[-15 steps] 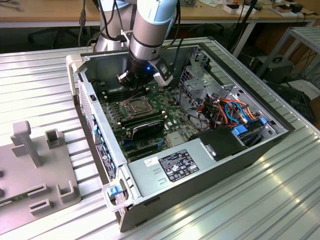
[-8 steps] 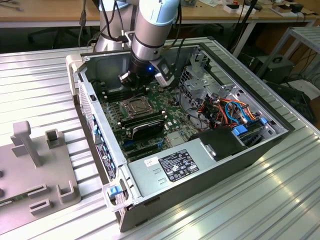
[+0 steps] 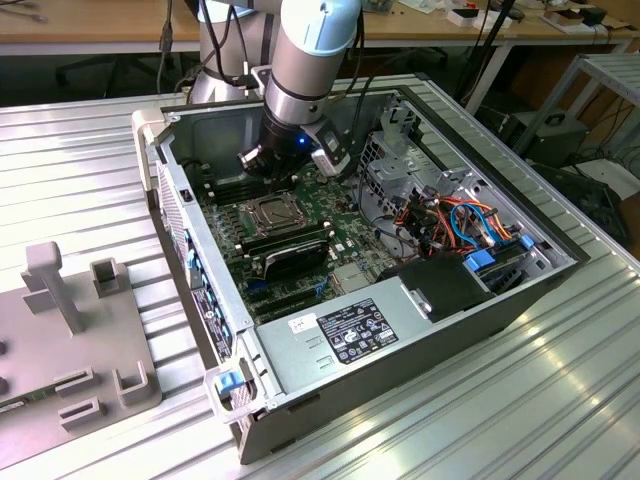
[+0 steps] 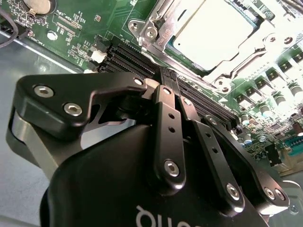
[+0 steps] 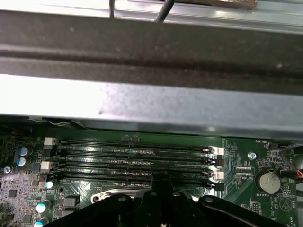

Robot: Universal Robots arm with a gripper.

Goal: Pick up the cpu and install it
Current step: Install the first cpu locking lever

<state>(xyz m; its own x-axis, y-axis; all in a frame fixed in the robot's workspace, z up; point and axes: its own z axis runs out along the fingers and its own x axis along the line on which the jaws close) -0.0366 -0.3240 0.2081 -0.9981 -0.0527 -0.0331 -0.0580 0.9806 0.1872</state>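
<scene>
The cpu [image 4: 213, 33], a flat square chip with a dull silver top, lies in the socket on the green motherboard, with the socket's metal frame [image 4: 156, 28] around it. In the exterior view the socket [image 3: 268, 212] sits in the middle of the open computer case, just in front of the arm's wrist [image 3: 295, 130]. My gripper [image 4: 164, 81] hangs low over the black memory slots right beside the socket. Its black fingers meet at the tips, shut, with nothing between them. In the first wrist view the gripper [image 5: 161, 183] points at the slots' near edge.
Black memory slots [image 5: 137, 161] run between the socket and the case's grey wall [image 5: 151, 109]. A coin battery [image 5: 268, 182] sits beside them. A long black card [image 3: 290, 255], the power supply [image 3: 350, 330] and coloured cables [image 3: 460, 220] crowd the case. A grey fixture [image 3: 60, 300] stands outside.
</scene>
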